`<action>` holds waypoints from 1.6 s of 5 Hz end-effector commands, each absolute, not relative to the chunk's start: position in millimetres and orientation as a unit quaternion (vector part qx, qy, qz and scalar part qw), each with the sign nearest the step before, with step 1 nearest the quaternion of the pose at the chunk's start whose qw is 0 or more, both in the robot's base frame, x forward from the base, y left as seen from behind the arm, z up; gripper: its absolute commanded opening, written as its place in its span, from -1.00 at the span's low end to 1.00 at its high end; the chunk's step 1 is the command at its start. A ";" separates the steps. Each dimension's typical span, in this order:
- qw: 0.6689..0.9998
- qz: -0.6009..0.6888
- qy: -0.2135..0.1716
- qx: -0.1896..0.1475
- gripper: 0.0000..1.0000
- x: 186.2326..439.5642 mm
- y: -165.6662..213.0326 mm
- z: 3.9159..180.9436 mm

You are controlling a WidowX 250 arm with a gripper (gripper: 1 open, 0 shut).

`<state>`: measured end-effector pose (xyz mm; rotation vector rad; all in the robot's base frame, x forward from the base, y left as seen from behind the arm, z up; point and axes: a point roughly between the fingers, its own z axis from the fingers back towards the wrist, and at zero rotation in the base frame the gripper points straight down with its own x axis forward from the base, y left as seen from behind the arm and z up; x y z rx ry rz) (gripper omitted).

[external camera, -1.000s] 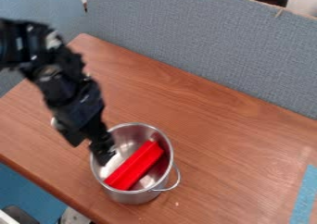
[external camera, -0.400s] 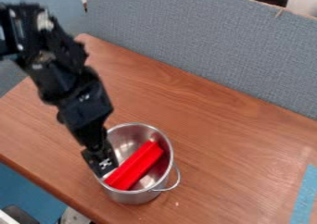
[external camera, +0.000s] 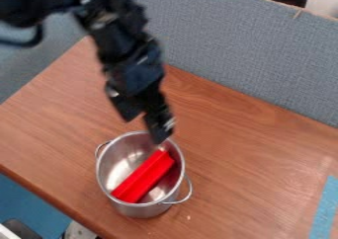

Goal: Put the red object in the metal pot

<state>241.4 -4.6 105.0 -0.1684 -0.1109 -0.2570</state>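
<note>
The metal pot [external camera: 119, 156] stands near the front edge of the wooden table, shiny, with a loop handle at its right side. The red object [external camera: 145, 177] lies slanted inside it, one end up against the right rim, the other down at the pot's floor. My gripper [external camera: 161, 134] hangs just above the pot's far rim, pointing down, open, with nothing between its fingers. The black arm rises from it toward the upper left.
The brown wooden table [external camera: 251, 134] stretches to the right and back. A grey-blue fabric wall [external camera: 224, 45] stands behind it. The table's front edge runs close under the pot, with blue floor beyond it.
The arm has swung from the pot's left side up and to the right, and the gripper now hovers over the far rim. The red object stays in the pot.
</note>
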 end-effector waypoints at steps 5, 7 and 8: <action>0.996 0.077 -0.033 -0.034 1.00 260.0 -14.4 83.0; 0.992 0.125 -0.014 -0.026 1.00 222.7 9.5 25.6; 0.971 0.239 0.006 -0.016 1.00 217.6 31.5 34.9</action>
